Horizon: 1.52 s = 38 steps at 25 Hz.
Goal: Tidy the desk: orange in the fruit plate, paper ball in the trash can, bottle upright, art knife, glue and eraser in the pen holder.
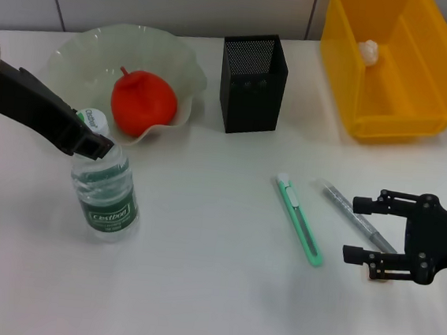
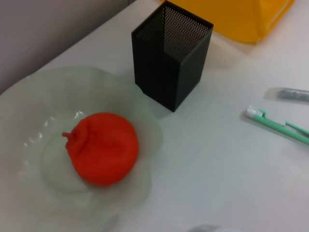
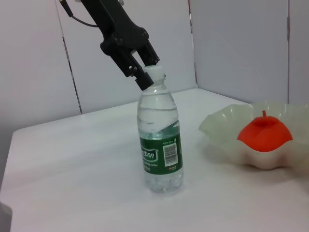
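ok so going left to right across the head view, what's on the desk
bottle → orange in the fruit plate → pen holder → art knife → grey pen → yellow trash can

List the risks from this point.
1. The left gripper grips the bottle only at its cap, and the bottle looks slightly tilted; letting go now may tip it toward the fruit plate.
2. The right gripper hovers open over the grey pen-like item, with the green art knife close beside it; closing may nudge the knife or roll the item away.
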Available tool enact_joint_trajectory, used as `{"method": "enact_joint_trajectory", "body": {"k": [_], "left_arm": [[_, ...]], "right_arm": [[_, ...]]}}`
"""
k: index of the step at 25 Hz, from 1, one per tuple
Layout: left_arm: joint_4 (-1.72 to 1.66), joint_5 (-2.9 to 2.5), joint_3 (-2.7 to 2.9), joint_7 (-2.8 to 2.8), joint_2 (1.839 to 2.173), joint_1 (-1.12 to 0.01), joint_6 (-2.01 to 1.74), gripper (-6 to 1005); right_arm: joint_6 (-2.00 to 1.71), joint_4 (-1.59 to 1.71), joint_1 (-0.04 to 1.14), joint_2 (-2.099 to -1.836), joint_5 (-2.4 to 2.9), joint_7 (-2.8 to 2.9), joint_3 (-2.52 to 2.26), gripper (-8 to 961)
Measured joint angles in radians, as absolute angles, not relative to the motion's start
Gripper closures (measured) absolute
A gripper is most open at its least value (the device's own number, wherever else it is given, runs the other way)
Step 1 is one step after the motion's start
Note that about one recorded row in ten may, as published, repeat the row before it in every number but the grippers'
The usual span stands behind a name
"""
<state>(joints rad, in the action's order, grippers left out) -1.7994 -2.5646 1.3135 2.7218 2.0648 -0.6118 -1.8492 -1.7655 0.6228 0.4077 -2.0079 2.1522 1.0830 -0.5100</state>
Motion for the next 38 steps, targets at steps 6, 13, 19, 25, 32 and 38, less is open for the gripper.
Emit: {"method": "enact_joint_trajectory", "body": {"k": [6, 13, 19, 25, 32, 38], "left_arm": [[-1.802, -2.562, 1.312, 2.731, 2.065, -0.607, -1.844, 465], [-1.807, -2.562, 1.312, 2.733, 2.062, -0.607, -1.846, 224], [-1.870, -2.495, 1.275, 2.720, 2.052, -0.581, -1.851, 213], [-1.908, -2.372, 1.155, 2.636, 2.059, -0.523, -1.873, 213], [-1.940, -2.013, 0.999, 2.356, 2.070, -0.335, -1.858, 213], [-1.876, -1.786, 0.998, 2.079, 2.072, -0.151, -1.787, 213]], "right_arm": [[-1.765, 0.623, 0.410, -2.008, 2.152, 1.083, -0.511, 206], [-1.765, 0.623, 0.416, -2.008, 2.152, 1.083, -0.509, 208], [-1.764, 0.625, 0.417, -2.008, 2.152, 1.086, -0.508, 209], [-1.765, 0.626, 0.416, -2.008, 2.147, 1.095, -0.508, 209], [-1.793, 0.635, 0.418, -2.005, 2.128, 1.132, -0.508, 211], [-1.836, 0.657, 0.410, -1.999, 2.091, 1.154, -0.507, 212]]}}
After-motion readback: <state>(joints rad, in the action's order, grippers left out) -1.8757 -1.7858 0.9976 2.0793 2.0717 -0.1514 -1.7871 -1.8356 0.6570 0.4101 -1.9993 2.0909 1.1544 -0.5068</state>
